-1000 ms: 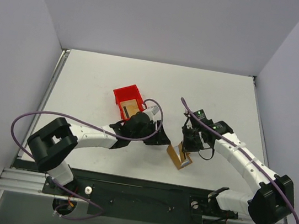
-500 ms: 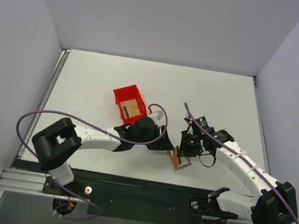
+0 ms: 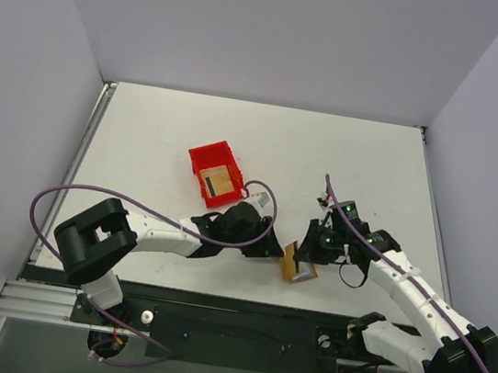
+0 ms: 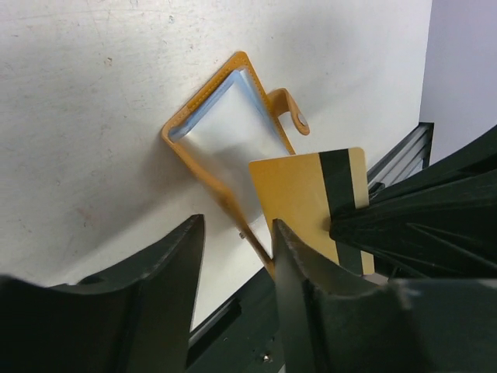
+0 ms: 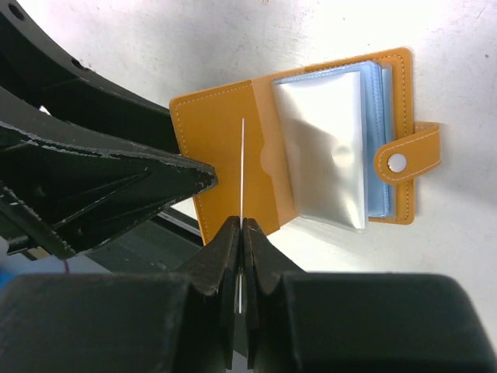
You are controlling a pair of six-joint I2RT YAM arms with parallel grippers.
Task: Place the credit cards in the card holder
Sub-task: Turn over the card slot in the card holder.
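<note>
One credit card [image 5: 242, 167], golden with a black stripe, pinched by one edge in the right claw [image 5: 241, 227], jaws fully closed on it, poised edge-on over the orange cover of the card holder [image 5: 221, 148]. Holder lying open on the counter [image 3: 145, 135] near the front edge, silvery-blue sleeves splayed, snap tab out to the side. Left claw [image 4: 237, 256] roughly half open, gripping nothing, one finger tip close against the cover. Best to pin that cover down, tilt the card low, find the slot lip, then slide in straight without buckling. Second card [image 3: 219, 180] waiting in the red bin [image 3: 205, 156]. No brand, label or readable writing anywhere
</note>
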